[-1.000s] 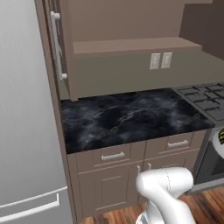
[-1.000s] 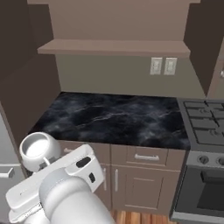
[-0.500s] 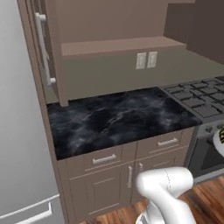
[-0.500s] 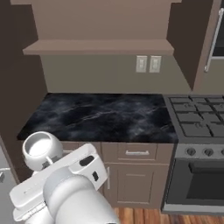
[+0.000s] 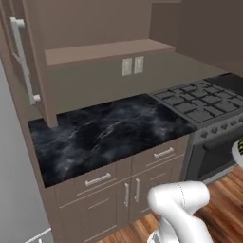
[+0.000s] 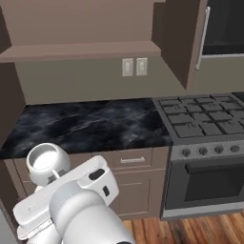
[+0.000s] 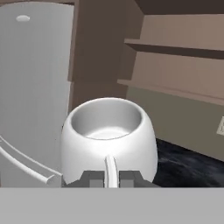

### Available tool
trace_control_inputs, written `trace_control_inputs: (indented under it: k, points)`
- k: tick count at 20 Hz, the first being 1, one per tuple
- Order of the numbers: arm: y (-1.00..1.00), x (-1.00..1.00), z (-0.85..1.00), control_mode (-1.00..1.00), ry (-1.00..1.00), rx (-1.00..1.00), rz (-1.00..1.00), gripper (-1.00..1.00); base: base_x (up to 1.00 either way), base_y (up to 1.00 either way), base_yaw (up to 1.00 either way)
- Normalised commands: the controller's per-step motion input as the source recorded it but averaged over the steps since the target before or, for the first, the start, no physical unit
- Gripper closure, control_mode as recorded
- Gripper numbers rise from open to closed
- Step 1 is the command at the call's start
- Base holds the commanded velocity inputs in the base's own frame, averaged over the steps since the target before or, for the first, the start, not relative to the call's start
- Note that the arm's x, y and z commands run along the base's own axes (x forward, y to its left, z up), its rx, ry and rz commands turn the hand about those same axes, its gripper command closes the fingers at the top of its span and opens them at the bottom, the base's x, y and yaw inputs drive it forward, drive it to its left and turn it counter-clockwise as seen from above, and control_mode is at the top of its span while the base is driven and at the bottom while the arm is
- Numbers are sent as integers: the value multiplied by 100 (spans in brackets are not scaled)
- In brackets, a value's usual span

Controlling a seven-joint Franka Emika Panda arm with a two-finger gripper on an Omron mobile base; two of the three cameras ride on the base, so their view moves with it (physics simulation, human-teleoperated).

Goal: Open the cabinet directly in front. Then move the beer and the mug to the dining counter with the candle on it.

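A squat white mug (image 7: 109, 140) fills the middle of the hand view, its mouth facing up and nothing inside it. My gripper (image 7: 111, 177) is shut on its thin side handle. From the right base view the mug (image 6: 45, 162) hangs low at the left, just ahead of my white hand. A brown wall cabinet (image 5: 38, 57) with a long silver bar handle (image 5: 21, 59) stands at the left; I cannot tell whether its door is open. The beer, the dining counter and the candle are out of view.
A black marble worktop (image 5: 109, 133) over brown drawers lies ahead, below an open wall shelf (image 5: 104, 50). A gas stove (image 6: 205, 119) with an oven adjoins it on the right. A grey fridge (image 7: 30, 87) stands to the left. The floor (image 6: 190, 228) is wood.
The whole picture has slid left, so the base has moved; the stove has come further into view. The mug stays in my grip.
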Motion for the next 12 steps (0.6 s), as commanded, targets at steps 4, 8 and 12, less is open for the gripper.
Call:
trace_control_inputs:
  k: [4, 8, 12]
  points:
    - [0, 0, 0, 100, 0, 0, 0, 100, 0, -9, -35]
    - [0, 0, 0, 100, 0, 0, 0, 100, 0, -10, -36]
    - [0, 0, 0, 100, 0, 0, 0, 100, 0, -13, -37]
